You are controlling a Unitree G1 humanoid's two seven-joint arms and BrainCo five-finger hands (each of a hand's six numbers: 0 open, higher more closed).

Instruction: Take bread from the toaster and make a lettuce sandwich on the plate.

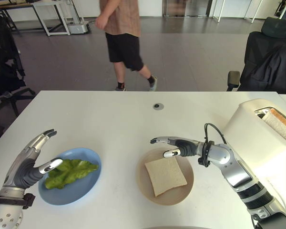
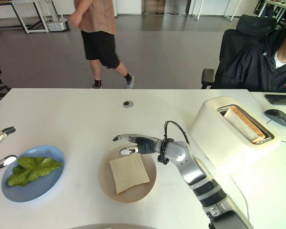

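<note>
A white table (image 1: pixel 133 119) holds all the things. Near the front, in the middle, sits a tan plate (image 1: pixel 142 183) with one slice of bread (image 1: pixel 165 175) lying flat on it. The right hand (image 1: pixel 181 146) is above this plate. Its fingers are spread out straight and point toward the left, and it holds nothing. Its thumb tip is well above the bread and does not touch it. The right arm runs back from the hand to the right and crosses the table in front of the toaster (image 2: pixel 214 133). The toaster is white and stands on the right side of the table, well apart from the tan plate. A second slice (image 2: pixel 243 125) sticks up out of its slot. On the left is a blue plate (image 1: pixel 69 193) with a green lettuce leaf (image 1: pixel 69 171) on it. The left hand (image 1: pixel 31 162) is higher than this plate, on its left. Its fingers are open wide and it holds nothing. One fingertip is well higher than the lettuce. A small round cap (image 1: pixel 158 106) sits in the table farther back. To the right of the toaster lie a dark mouse (image 2: pixel 277 117) and a phone (image 2: pixel 280 99).
</note>
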